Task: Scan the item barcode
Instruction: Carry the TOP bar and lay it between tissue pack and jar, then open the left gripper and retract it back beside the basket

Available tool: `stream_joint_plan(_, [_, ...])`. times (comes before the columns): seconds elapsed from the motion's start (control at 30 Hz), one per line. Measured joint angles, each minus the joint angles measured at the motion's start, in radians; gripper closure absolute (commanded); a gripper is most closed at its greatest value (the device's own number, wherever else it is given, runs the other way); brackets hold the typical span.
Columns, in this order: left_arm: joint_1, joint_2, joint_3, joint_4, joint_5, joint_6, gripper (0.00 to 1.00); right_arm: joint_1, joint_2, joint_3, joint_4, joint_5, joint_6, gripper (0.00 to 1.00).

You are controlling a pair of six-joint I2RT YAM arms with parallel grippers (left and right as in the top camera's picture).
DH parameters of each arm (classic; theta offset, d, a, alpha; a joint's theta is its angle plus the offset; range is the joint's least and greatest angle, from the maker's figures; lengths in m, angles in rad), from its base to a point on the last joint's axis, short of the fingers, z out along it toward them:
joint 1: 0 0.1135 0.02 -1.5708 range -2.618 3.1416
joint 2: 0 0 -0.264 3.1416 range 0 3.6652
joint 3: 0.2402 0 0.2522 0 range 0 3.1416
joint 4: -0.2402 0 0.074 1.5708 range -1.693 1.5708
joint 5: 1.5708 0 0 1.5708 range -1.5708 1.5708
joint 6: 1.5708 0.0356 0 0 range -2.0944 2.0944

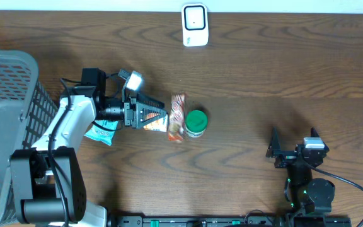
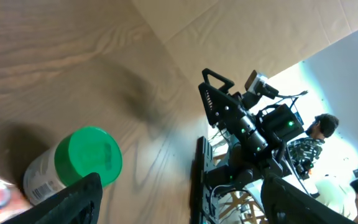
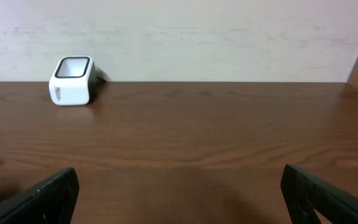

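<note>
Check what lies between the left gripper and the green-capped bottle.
A red-brown wrapped packet lies there, between the left gripper and the bottle, close beside the bottle. The overhead view shows it.

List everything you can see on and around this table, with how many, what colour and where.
table: one, brown wood, under everything
scanner: one, white, middle of the far edge
basket: one, grey, left edge
green-lidded tub: one, white body with green lid, mid-table
snack packet: one, red-brown, just left of the tub
orange packet: one, orange and white, left of the snack packet
teal packet: one, teal, partly under the left arm
left claw: one, black on a white arm, open, over the orange packet
right claw: one, black, open and holding nothing, near edge on the right
</note>
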Motion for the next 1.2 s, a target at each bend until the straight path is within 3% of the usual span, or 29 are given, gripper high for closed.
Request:
stream_joint_plan(0.27, [0.0,-0.049,0.006,-0.001,-0.012,-0.007,0.18,0.0,0.0,0.0,0.0,0.0,0.0,0.01])
stream_joint_plan(0.37, [-0.004,-0.136,0.058,0.007,-0.119,-0.068,0.17,0.0,0.0,0.0,0.0,0.0,0.0,0.01])
stream_joint_plan(0.57, [-0.037,-0.393,0.244,0.196,-0.656,-0.447,0.17,0.0,0.0,-0.001,0.109,0.083,-0.072,0.01])
stream_joint_plan(0.73, [-0.042,-0.615,0.315,0.409,-1.099,-0.639,0.18,0.0,0.0,-0.001,0.07,0.161,-0.121,0.01])
stream_joint_plan(0.83, [-0.043,-0.731,0.331,0.518,-1.36,-0.689,0.17,0.0,0.003,-0.001,0.129,0.176,-0.144,0.01])
stream_joint_plan(0.9, [-0.043,-0.8,0.337,0.533,-1.566,-0.701,0.17,0.0,0.003,0.0,0.218,0.071,-0.143,0.01])
stream_joint_plan(0.97, [-0.043,-0.825,0.338,0.528,-1.711,-0.684,0.17,0.0,0.008,0.001,0.292,-0.038,-0.042,0.01])
stream_joint_plan(1.13, [-0.042,-0.815,0.337,0.513,-1.97,-0.639,0.17,0.0,0.109,0.037,0.261,-0.256,0.167,0.01])
stream_joint_plan(1.2, [-0.042,-0.809,0.337,0.511,-2.025,-0.625,0.17,0.0,0.216,0.11,0.133,-0.323,0.218,0.01])
